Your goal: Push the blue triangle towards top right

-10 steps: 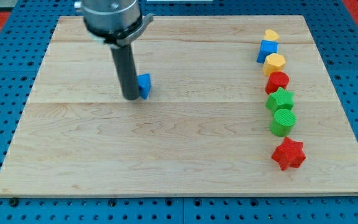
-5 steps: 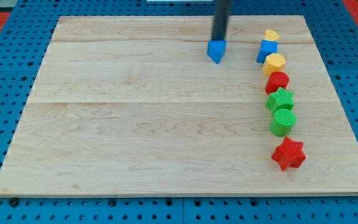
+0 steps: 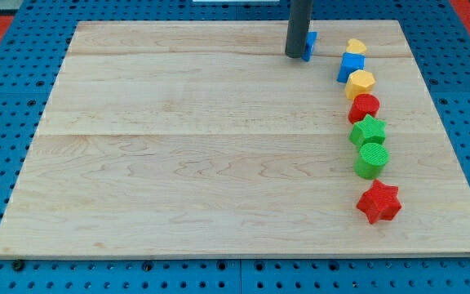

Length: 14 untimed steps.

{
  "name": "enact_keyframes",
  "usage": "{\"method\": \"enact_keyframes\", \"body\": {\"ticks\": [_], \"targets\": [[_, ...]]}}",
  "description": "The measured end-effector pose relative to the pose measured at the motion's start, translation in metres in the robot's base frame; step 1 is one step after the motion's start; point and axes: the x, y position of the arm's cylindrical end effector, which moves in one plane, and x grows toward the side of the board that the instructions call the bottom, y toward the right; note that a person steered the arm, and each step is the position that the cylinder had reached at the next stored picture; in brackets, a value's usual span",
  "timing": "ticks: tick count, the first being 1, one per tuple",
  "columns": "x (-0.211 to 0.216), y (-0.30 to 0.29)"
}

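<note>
The blue triangle (image 3: 310,44) lies near the top of the wooden board (image 3: 178,163), right of centre, mostly hidden behind my rod. My tip (image 3: 295,55) rests on the board at the triangle's left side, touching it or very close. A column of blocks stands to the view's right of the triangle.
The right-hand column runs from top to bottom: yellow heart (image 3: 356,46), blue cube (image 3: 351,65), yellow hexagon (image 3: 361,82), red block (image 3: 365,107), green star (image 3: 369,131), green cylinder (image 3: 373,159), red star (image 3: 379,202). A blue pegboard surrounds the board.
The blue triangle has travelled from the board's left-centre up and right to near the top edge. My tip has moved with it and now stands on its left side.
</note>
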Motion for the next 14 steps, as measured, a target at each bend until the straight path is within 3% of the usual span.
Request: {"method": "enact_keyframes", "body": {"ticks": [2, 3, 6, 7, 9, 12, 13, 14], "targets": [[-0.013, 0.017], [-0.013, -0.002], [-0.013, 0.039], [-0.011, -0.004], [-0.036, 0.051], [-0.025, 0.106], [-0.025, 0.096], [-0.033, 0.035]]}}
